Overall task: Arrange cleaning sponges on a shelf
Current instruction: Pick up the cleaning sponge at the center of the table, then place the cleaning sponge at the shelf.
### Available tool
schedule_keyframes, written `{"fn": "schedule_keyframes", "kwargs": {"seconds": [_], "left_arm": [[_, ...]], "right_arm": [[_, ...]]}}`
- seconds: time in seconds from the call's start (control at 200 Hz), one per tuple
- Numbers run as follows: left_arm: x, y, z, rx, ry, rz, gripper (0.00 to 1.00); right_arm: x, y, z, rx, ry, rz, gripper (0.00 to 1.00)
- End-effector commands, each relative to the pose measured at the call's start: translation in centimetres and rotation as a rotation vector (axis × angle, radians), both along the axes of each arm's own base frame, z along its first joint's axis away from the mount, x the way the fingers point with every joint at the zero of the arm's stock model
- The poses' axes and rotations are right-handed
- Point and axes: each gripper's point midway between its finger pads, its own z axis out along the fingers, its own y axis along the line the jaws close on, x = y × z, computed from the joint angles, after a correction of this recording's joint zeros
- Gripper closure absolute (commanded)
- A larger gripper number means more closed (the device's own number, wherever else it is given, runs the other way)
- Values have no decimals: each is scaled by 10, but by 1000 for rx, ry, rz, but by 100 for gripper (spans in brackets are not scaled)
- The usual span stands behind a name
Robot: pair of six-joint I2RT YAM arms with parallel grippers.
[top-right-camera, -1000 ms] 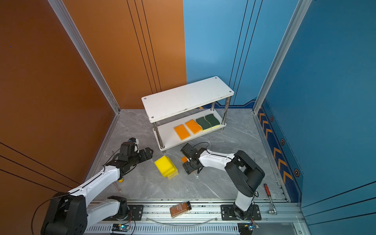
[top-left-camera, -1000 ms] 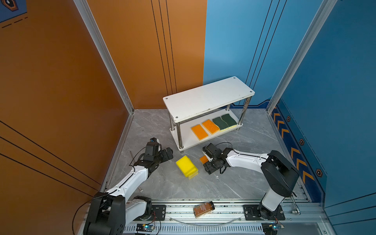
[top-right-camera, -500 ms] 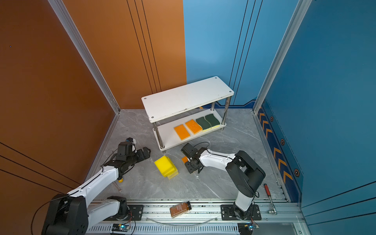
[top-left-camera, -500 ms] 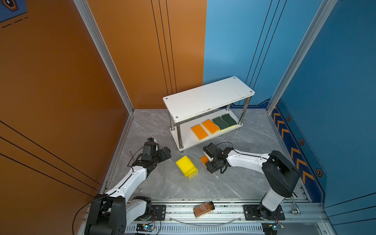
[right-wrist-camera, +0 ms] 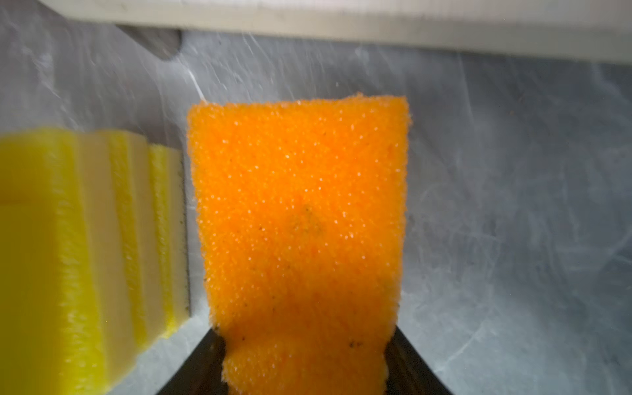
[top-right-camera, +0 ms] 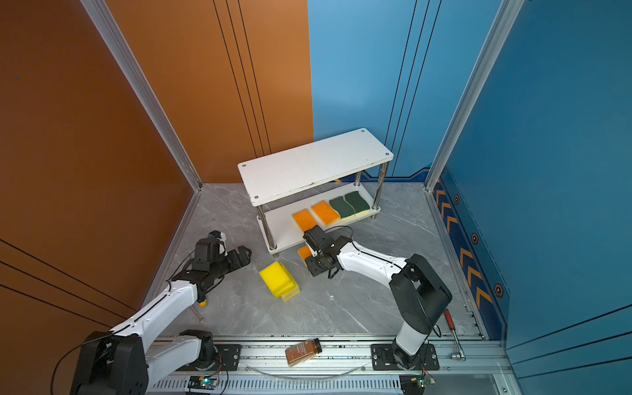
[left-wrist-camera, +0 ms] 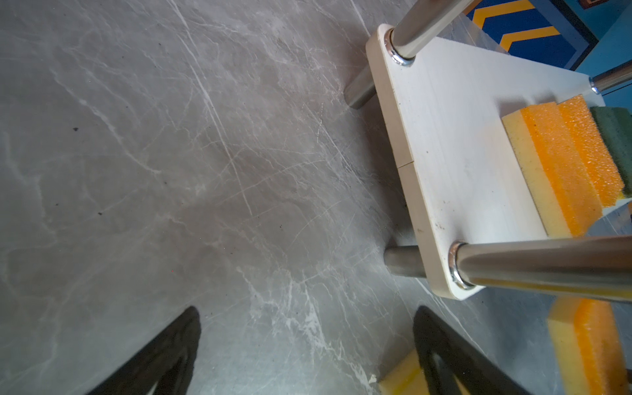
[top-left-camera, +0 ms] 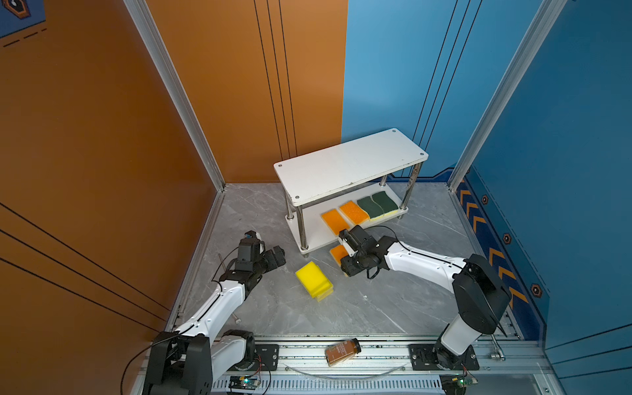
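The shelf [top-left-camera: 349, 164] [top-right-camera: 314, 164] stands at the back of the grey floor. Two orange cleaning sponges [top-left-camera: 334, 220] and two green-topped ones [top-left-camera: 378, 204] lie in a row on its lower board [left-wrist-camera: 455, 143]. My right gripper [top-left-camera: 345, 254] [right-wrist-camera: 304, 342] is shut on a third orange sponge [right-wrist-camera: 301, 212] [top-right-camera: 303, 252], low in front of that board. Beside it on the floor is a stack of yellow sponges [top-left-camera: 314, 280] [right-wrist-camera: 68, 256]. To the left of the stack, my left gripper [top-left-camera: 278, 256] [left-wrist-camera: 307, 314] hangs open over bare floor, holding nothing.
A brown bottle [top-left-camera: 342, 351] lies on the front rail. A red-handled tool [top-right-camera: 451, 321] rests at the floor's right front edge. Walls close in on the left, back and right. A chrome shelf leg [left-wrist-camera: 533, 260] stands near my left gripper.
My right gripper's jaws have closed onto the orange sponge and lifted it off the floor. The left arm has drawn back slightly to the left.
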Motion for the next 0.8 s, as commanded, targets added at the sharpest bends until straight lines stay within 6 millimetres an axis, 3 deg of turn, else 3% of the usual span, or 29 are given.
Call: {"fn": "schedule_keyframes", "kwargs": {"seconds": [0.0, 0.396, 0.791], "left_arm": [[-3, -1, -1, -19, 2, -4, 2], [-7, -1, -3, -23, 8, -10, 2], [-17, -1, -4, -38, 4, -13, 2]], "right_arm": [[11, 0, 25, 9, -45, -13, 43], [57, 37, 54, 60, -132, -71, 43], [82, 77, 35, 46, -160, -83, 44]]}}
